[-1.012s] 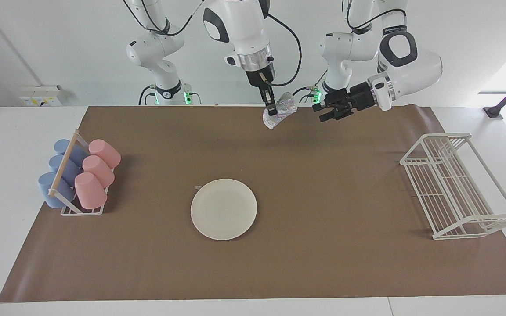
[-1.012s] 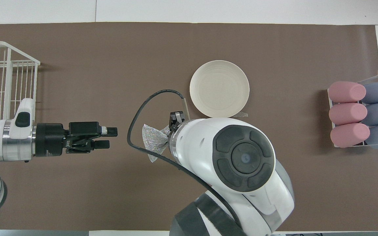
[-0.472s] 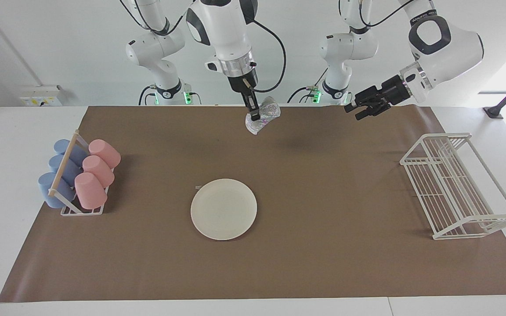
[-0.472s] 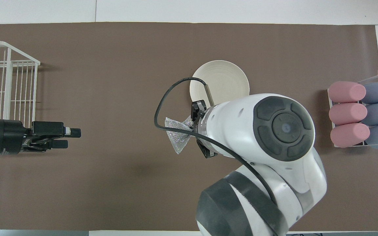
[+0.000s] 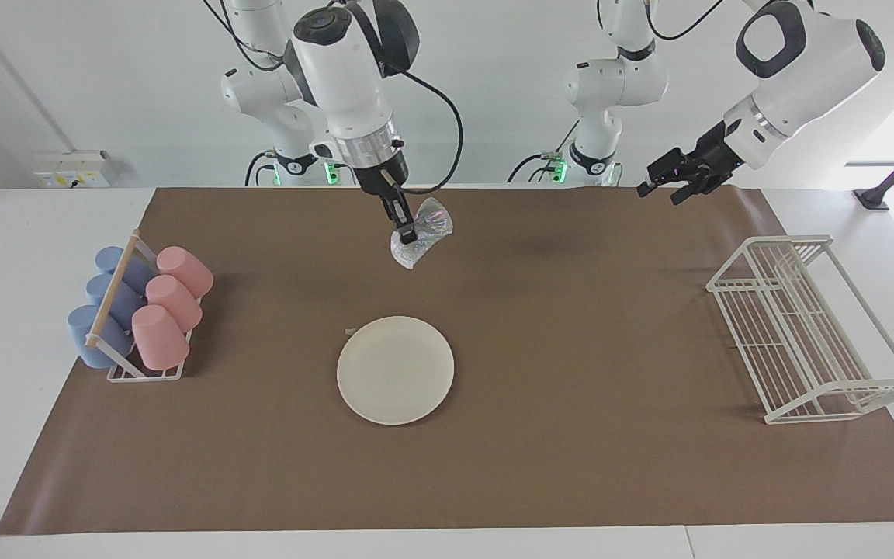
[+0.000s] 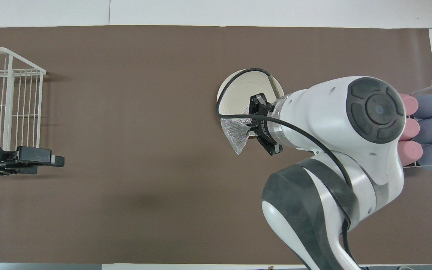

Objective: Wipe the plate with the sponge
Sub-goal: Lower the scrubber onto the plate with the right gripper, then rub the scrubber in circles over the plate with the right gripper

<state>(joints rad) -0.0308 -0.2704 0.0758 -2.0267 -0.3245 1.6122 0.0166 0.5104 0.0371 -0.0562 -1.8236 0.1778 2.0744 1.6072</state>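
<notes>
The right pincer (image 5: pixel 408 233) hangs in the air over the brown mat (image 5: pixel 571 466), pinching the sponge (image 5: pixel 421 241) at its middle; the crinkled pad dangles clear of the mat. The plate (image 5: pixel 395 369) lies flat on the mat at mid-desk, untouched. The left pincer (image 5: pixel 668 189), spread and holding nothing, moves raised over the mat's edge toward the white wire rack (image 5: pixel 804 334).
</notes>
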